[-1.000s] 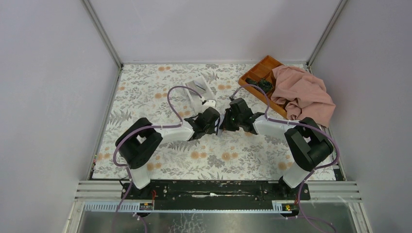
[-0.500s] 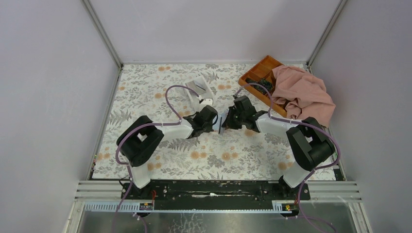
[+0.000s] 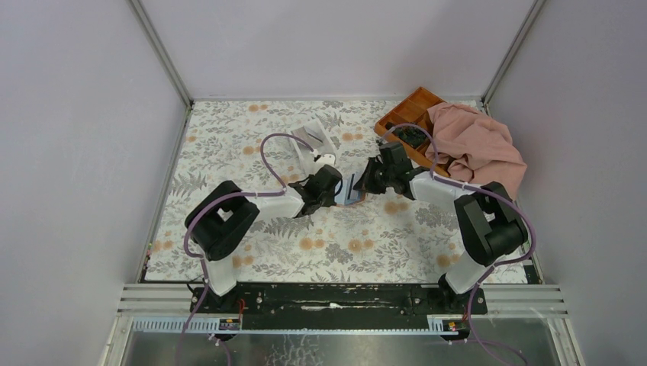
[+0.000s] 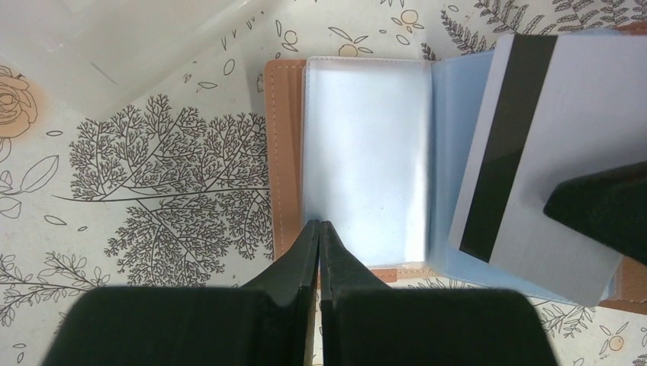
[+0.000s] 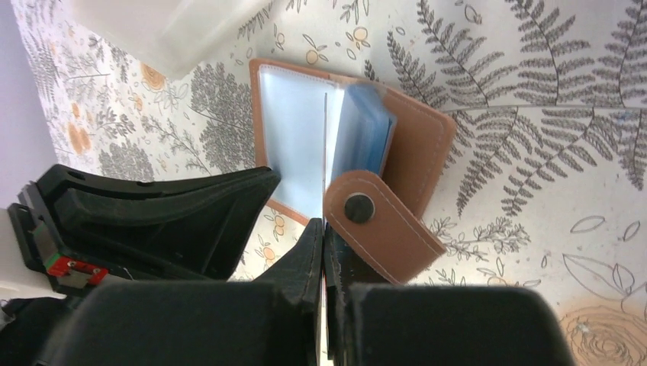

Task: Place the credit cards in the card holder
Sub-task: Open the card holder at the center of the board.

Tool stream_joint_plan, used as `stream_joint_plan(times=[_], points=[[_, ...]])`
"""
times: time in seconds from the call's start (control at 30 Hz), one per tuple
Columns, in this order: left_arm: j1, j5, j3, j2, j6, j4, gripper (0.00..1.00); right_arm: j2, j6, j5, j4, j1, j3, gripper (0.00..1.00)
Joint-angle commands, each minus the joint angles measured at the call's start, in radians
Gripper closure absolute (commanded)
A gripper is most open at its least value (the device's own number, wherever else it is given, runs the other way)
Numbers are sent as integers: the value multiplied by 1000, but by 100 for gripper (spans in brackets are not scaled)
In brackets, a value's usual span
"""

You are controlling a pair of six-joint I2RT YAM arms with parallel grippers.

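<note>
Pinching a card (image 4: pixel 549 137), the right gripper (image 5: pixel 323 229) has swung right; the left gripper (image 4: pixel 319 227), pressed together, seemingly pins the open wallet (image 4: pixel 284 152); insertion pending.

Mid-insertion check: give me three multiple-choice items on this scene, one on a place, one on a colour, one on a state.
1. Where does the pink cloth lie?
A) over the orange tray, far right
B) at the near left corner
C) in the middle of the table

2. The stripe on the credit card in the right gripper is:
A) red
B) black
C) gold

3. The card holder is:
A) snapped shut
B) hidden under cloth
C) lying open

Answers: 1 A, the top view shows it draped over the tray. 2 B, the left wrist view shows a black band. 3 C, its clear sleeves show in both wrist views.
</note>
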Motion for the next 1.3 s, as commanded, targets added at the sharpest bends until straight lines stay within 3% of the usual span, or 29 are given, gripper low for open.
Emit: stream_joint_plan(times=[0.0,1.27], points=[[13,21,6,45,25,12,97,40,2,-63,28,-28,55,100],[30,12,-105,13,-9,35,98,219,-22,-225,165,-106,-37,100]])
